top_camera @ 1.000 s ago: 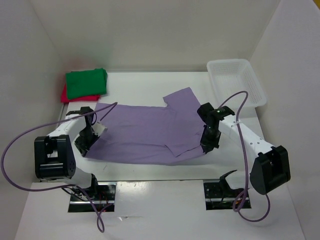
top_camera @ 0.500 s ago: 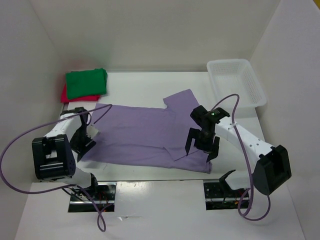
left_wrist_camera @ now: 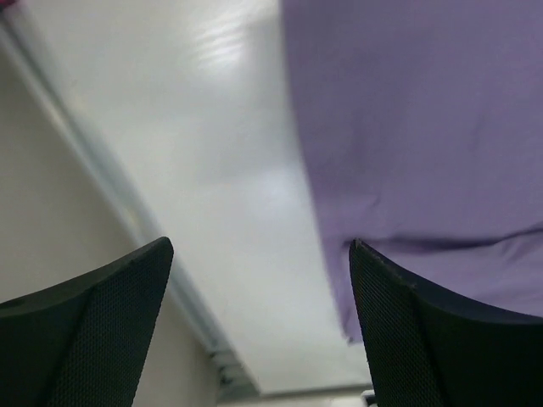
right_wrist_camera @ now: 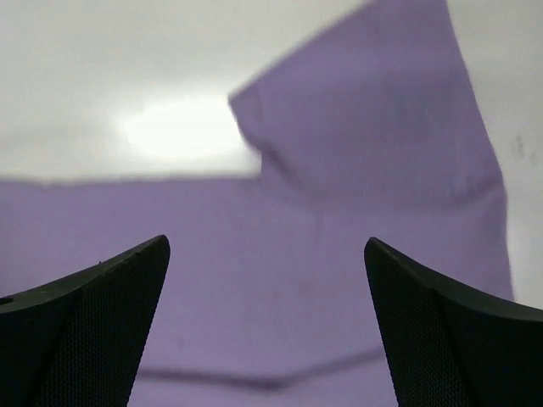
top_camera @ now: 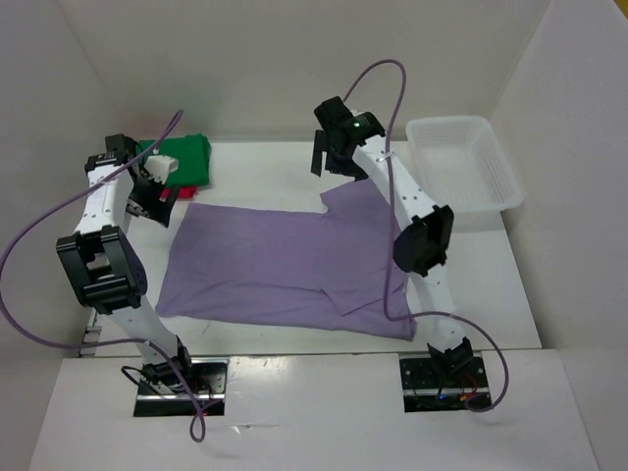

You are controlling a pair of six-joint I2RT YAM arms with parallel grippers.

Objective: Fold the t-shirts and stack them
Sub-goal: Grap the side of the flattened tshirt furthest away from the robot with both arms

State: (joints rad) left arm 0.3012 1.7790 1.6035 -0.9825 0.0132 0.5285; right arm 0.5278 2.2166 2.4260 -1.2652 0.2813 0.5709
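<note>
The lavender t-shirt [top_camera: 285, 265] lies spread flat across the middle of the table, one sleeve [top_camera: 358, 196] pointing to the back. At the back left the green t-shirt [top_camera: 191, 157] sits folded on the red t-shirt [top_camera: 165, 199], of which only an edge shows. My left gripper [top_camera: 155, 188] hangs open in front of that pile, holding nothing; its wrist view has the lavender t-shirt's edge [left_wrist_camera: 407, 127] to the right of the left gripper [left_wrist_camera: 260, 243]. Raised over the back sleeve, my right gripper [top_camera: 332, 162] is open and empty. The right wrist view looks down past the right gripper [right_wrist_camera: 267, 242] onto the sleeve [right_wrist_camera: 365, 119].
A white plastic basket [top_camera: 446, 124] stands at the back right. White walls close in the table on the left, back and right; the left wall's foot [left_wrist_camera: 93, 161] runs close to my left gripper.
Both grippers opened and let go of the lavender t-shirt, which now lies flat. Both arms rose and swung to the back: left toward the green and red pile, right over the sleeve.
</note>
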